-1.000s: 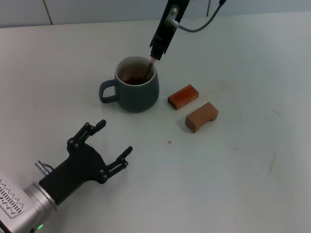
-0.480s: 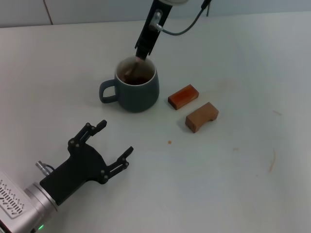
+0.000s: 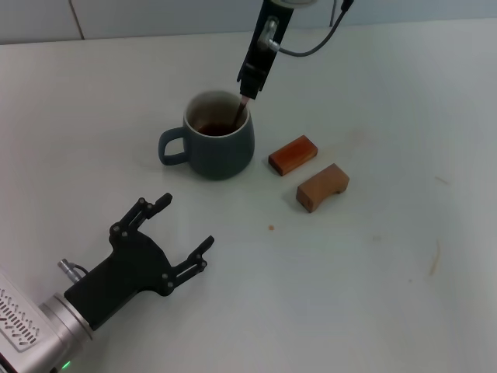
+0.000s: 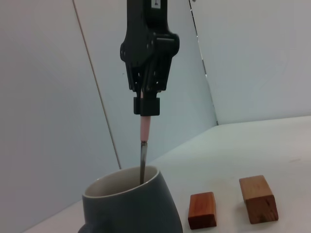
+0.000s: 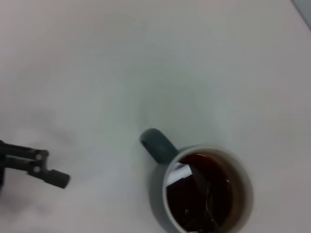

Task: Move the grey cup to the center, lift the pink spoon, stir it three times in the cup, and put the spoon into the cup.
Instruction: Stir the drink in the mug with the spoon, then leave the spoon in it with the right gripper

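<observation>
The grey cup stands mid-table, its handle toward my left, with brown liquid inside. Above its far right rim my right gripper points straight down, shut on the pink spoon. The spoon's pink handle hangs upright below the fingers, and its metal stem dips into the cup. The bowl end sits under the liquid. My left gripper rests open near the table's front left, a short way from the cup, holding nothing.
Two wooden blocks lie right of the cup: a reddish one and a lighter tan one. A pale wall runs along the table's far edge.
My right gripper swung the spoon to the cup's far left side, then back to its right side. The cup and left arm stayed put.
</observation>
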You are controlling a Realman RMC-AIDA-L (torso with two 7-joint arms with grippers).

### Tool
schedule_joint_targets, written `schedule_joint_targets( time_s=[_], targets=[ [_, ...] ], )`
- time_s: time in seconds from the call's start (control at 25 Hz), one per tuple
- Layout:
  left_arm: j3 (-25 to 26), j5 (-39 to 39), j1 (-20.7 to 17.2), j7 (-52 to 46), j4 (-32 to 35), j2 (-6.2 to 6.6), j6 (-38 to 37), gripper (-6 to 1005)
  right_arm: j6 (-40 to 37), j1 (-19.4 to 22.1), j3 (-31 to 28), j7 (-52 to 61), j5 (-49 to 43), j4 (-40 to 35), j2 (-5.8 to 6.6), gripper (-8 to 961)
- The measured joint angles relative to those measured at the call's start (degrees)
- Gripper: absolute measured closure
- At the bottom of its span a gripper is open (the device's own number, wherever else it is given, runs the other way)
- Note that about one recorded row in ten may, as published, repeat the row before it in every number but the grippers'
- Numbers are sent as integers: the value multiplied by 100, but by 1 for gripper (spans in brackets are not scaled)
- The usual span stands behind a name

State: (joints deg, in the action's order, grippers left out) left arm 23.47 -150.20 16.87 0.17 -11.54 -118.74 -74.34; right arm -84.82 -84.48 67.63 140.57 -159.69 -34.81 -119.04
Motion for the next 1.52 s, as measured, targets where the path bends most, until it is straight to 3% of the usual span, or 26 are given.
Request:
schedule_joint_targets(
  time_s=[0.24,0.44,0.88,1.16,1.36,1.52],
  targets=[
    [-18,0,-13,1,14,0,0,149,253,-147,11,-22,96,68,-43,828],
    [-18,0,-47,1,12,0,-1,149,617,-242,13,-12,6,325,-11,828],
    [-18,0,-62,1,4,0,-1,149,56,-353,17,-99,97,337,-43,829],
    [-18,0,-62,1,-10,0,-1,149,347,-385,23,-147,238,372,-53,828],
    [-17,0,-77,1,9,0,-1,149,384,-263,58,4,191,249,-31,827],
    [3,0,-77,-19,11,6,-2,149,288,112,690,224,203,-213,-56,827]
  ],
)
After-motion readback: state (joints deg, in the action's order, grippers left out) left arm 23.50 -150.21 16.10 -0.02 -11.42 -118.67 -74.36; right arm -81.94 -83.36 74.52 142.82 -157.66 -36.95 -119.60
